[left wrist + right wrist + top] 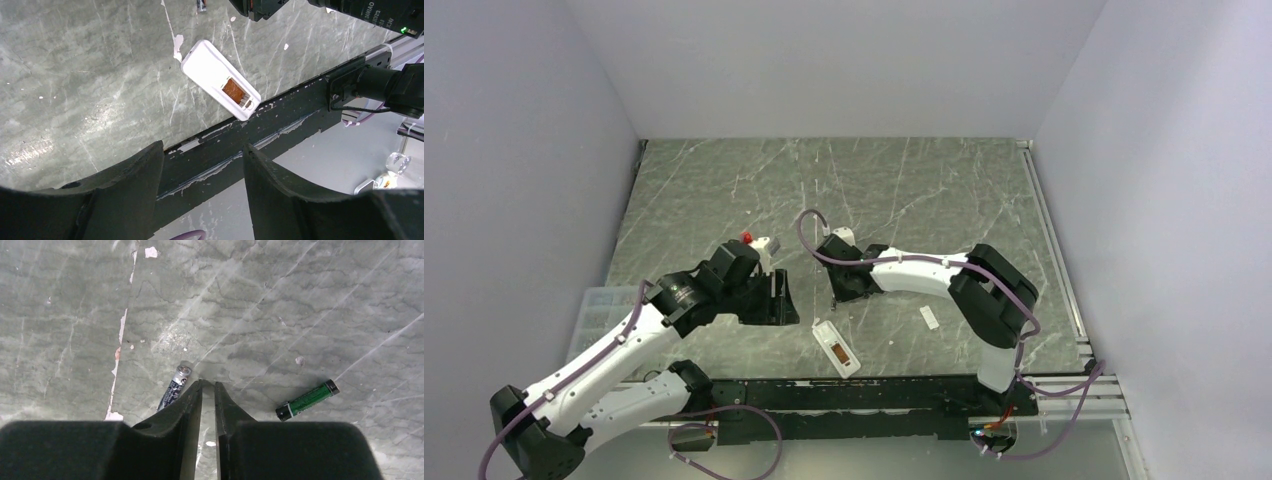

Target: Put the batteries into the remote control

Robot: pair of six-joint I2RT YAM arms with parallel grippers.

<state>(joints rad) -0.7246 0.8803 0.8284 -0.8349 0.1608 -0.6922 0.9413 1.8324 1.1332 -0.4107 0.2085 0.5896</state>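
near the front edge of the table, the remote control lies back-up. its battery bay is open, showing a brownish inside with metal contacts at one end. out on the marble under the right arm lie the grey-black battery, just beside the right gripper and partly hidden behind one finger, and the green battery, well apart on the other side. both are probably light, hard, smooth and round, so they may roll or squirt out if pinched off-centre; a grip across the middle of the barrel looks safest.

the right gripper's fingers are almost pressed together with nothing between them. the left gripper is spread wide and empty, near the remote but not touching it. a small white strip, perhaps the bay's cover, lies right of the remote. from above, neither cell can be made out near the right arm, and polarity marks cannot be read.
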